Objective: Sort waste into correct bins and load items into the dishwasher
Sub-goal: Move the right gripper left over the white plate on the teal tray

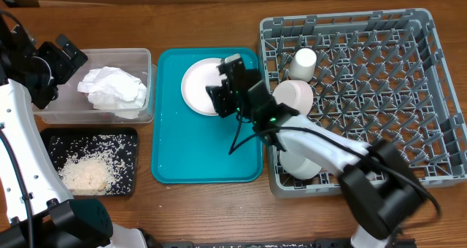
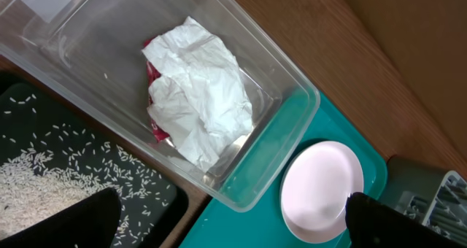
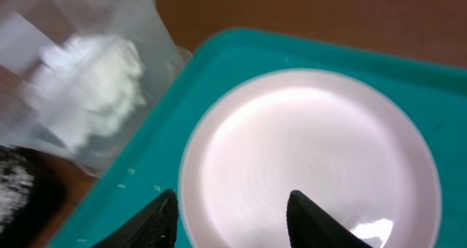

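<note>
Where the plate (image 1: 195, 86) lies: flat on the tray (image 1: 204, 153), at its far end.
Right hand (image 3: 232, 211): spread, empty, over the plate.
Left hand (image 2: 226, 230): spread, empty, above the tub (image 1: 146, 58) left of the tray.
Slip risk: low rim, slick tray; the fingers may shove the plate rather than pinch it.
Rack (image 1: 438, 95) risk: right of the tray, bowls (image 1: 293, 96) crowd its tray-side edge; a tilted plate could knock them.
</note>
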Robot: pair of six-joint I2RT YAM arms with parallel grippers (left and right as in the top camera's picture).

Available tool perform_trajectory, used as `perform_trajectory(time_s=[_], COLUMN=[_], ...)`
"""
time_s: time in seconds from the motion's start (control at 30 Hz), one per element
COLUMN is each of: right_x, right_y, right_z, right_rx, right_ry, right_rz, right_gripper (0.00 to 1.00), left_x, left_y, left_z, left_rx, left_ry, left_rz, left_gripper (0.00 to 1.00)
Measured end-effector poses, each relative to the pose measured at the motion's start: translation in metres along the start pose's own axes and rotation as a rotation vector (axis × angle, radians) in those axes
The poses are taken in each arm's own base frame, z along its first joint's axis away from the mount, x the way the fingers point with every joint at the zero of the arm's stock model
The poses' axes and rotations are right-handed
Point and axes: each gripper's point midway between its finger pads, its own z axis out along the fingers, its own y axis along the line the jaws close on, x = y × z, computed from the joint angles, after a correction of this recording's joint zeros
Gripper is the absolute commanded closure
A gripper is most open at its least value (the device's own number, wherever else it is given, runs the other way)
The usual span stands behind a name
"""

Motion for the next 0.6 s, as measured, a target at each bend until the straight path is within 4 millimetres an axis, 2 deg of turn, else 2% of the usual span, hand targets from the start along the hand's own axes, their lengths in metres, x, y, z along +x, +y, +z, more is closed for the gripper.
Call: perform_trajectory(time_s=[0.1, 0.2, 0.37, 0.6], right_x=[0.033, 0.057, 0.072, 0.090], right_y=[-0.011, -0.018, -0.007, 0.015], right_z=[0.025, 0.035, 0.034, 0.027], right_rx=[0.012, 0.016, -0.057, -0.178], right_ry=[0.056, 0.117, 0.181, 0.269], right_rz=[-0.031, -0.053, -0.055, 0.005], right_gripper=[0.51, 0.52, 0.57, 0.57], left_x=[0.000, 0.000, 0.000, 0.000], left_y=[0.000, 0.000, 0.000, 0.000], left_z=[0.000, 0.000, 0.000, 0.000], left_rx=[-0.001, -0.001, -0.001, -0.001], left_ry=[-0.001, -0.001, -0.001, -0.001], left_rz=[0.000, 0.000, 0.000, 0.000], left_gripper=[0.00, 0.00, 0.00, 0.00])
